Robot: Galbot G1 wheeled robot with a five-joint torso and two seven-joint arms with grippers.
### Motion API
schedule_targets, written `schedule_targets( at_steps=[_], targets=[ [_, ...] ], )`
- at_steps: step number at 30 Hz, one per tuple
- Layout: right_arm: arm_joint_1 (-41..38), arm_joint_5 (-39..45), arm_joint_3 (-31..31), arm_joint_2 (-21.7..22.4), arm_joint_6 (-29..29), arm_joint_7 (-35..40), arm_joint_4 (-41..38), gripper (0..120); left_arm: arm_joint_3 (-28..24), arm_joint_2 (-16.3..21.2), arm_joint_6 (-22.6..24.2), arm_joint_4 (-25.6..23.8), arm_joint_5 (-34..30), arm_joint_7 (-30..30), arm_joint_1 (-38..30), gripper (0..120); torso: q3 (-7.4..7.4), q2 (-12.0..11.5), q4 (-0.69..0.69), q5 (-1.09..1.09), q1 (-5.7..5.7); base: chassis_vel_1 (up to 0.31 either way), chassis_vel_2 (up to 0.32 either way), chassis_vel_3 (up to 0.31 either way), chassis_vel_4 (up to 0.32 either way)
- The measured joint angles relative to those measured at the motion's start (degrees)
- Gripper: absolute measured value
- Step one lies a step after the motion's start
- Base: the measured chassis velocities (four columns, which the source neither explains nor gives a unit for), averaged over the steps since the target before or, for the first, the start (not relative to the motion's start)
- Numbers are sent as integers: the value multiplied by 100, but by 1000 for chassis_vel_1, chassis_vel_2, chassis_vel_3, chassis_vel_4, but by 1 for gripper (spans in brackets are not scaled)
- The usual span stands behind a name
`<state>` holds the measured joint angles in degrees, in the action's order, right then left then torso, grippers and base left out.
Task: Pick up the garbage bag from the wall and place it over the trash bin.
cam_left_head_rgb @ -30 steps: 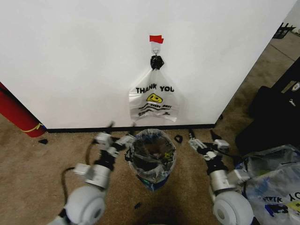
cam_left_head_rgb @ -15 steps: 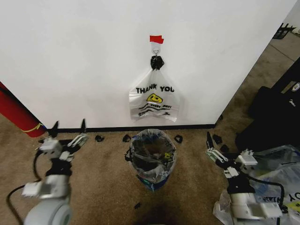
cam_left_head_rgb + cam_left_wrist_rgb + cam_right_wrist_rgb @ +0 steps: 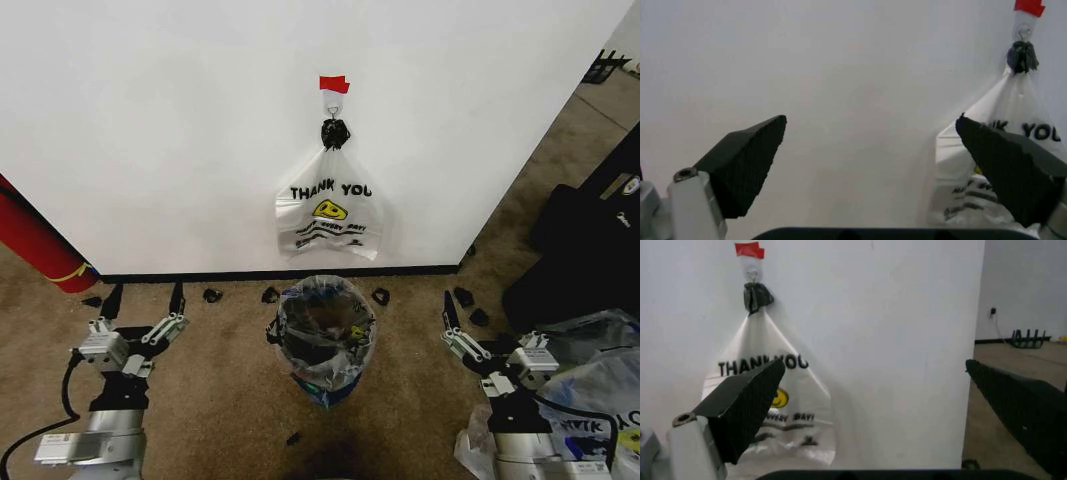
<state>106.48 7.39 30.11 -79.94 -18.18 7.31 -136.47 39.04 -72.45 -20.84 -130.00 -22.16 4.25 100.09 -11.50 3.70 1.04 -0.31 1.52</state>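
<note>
The thin clear blue-patched garbage bag (image 3: pixel 325 330) already lined the black wire-mesh trash bin (image 3: pixel 322 362), midway between the wide-open, empty left gripper (image 3: pixel 143 301) and right gripper (image 3: pixel 448 318), equally near both.

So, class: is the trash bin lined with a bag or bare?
Lined. A clear garbage bag sits inside the trash bin, its edge folded over the rim, blue patches showing at the base.

a whitish "thank you" bag (image 3: pixel 328 217) with a yellow smiley hangs by a dark knot; a red cylinder (image 3: pixel 35 243) leans at the far left; crumpled plastic bags (image 3: pixel 590 380) lie on the brown carpet (image 3: pixel 220 400) at right; small black bits (image 3: pixel 212 295) dot the floor
</note>
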Motion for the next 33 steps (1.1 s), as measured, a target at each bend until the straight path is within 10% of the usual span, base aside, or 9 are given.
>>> schedule_targets(
  at_steps=[33],
  targets=[
    [165,-364,-291,-103,30,102,-111,100,-152,-247,-195,-49,397,49,158,100,0,-1,0,0,1,0,0,0,0]
  ],
)
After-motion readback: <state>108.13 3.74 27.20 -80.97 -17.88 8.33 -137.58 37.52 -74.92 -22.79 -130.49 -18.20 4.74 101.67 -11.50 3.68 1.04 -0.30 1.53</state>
